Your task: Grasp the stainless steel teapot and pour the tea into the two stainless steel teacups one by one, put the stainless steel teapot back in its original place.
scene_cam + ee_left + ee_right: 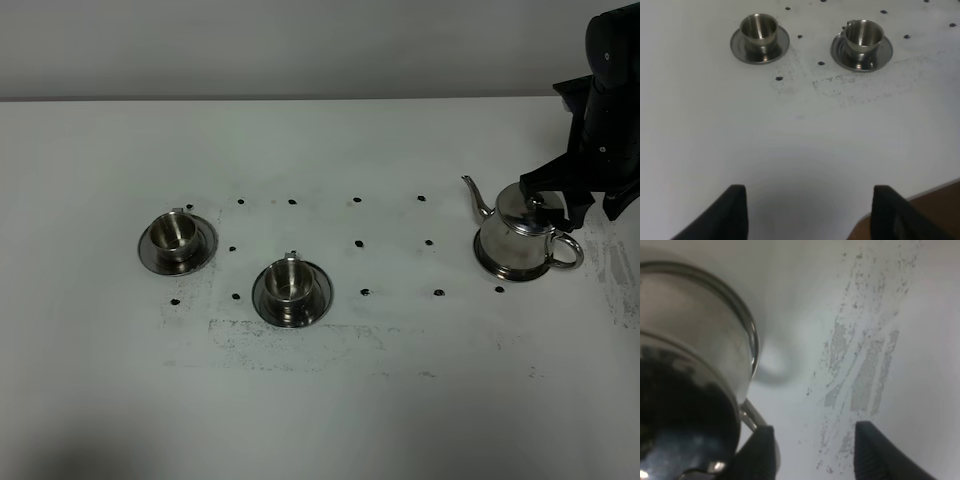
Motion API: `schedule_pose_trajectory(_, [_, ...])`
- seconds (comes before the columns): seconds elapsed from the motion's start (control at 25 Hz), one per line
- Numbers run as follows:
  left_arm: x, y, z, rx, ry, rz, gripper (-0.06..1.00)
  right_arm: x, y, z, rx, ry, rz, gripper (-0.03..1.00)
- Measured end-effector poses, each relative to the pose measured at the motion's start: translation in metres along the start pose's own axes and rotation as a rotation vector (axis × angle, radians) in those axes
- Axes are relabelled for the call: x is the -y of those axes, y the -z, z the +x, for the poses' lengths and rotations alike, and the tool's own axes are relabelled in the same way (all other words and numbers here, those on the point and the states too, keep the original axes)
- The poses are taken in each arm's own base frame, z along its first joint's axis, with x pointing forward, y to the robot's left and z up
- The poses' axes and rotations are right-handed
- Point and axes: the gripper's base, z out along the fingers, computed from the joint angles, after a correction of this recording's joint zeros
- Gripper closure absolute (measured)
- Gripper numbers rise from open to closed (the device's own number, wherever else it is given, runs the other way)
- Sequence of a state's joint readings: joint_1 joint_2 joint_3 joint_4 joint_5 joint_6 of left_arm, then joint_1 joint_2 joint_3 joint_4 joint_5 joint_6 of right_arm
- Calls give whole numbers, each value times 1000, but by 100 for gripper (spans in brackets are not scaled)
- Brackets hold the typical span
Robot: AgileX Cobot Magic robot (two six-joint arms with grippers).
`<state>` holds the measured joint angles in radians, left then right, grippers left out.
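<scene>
Teapot (515, 238) stands just under the right end effector (812, 452), its loop handle (570, 250) turned toward that arm, beside jaws that are apart and empty.

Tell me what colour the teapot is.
The teapot is shiny, mirror-like silver metal. It shows best in the exterior high view.

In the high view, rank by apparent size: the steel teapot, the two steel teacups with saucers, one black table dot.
1. Shiny round-bellied stainless steel teapot.
2. Left small steel teacup with saucer and nearer small steel teacup with saucer: look alike, tied.
3. Small black dot.
</scene>
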<state>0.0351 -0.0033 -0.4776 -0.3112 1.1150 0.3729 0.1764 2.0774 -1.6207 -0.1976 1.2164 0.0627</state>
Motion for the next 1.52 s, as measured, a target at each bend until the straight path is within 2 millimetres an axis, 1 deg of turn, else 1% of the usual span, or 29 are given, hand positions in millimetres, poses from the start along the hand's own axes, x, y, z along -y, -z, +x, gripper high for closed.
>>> schedule_pose_trajectory(0.12, [0,0,0,0,0,0,42,5,-1,0,-2,-6,5,62])
schedule_pose_trajectory(0.28, [0,0,0,0,0,0,42,28,0,3,2,-41,80,62])
schedule_pose_trajectory(0.36, [0,0,0,0,0,0,42,33,5,12,1,-48,93,62])
schedule_pose_trajectory(0.48, [0,0,0,0,0,0,42,35,17,36,10,-51,92,62])
schedule_pose_trajectory(0.56, [0,0,0,0,0,0,42,35,21,49,46,-46,88,62])
schedule_pose_trajectory(0.72, [0,0,0,0,0,0,42,33,24,59,165,-23,78,62])
schedule_pose_trajectory(0.96, [0,0,0,-1,0,0,42,27,4,63,247,-8,61,62])
schedule_pose_trajectory(1.16, [0,0,0,-1,0,0,42,22,-12,55,315,-48,38,62])
schedule_pose_trajectory(1.4, [0,0,0,-1,0,0,42,18,-37,50,262,-46,31,62])
schedule_pose_trajectory(1.52, [0,0,0,-1,0,0,42,16,-41,50,246,-56,19,62])
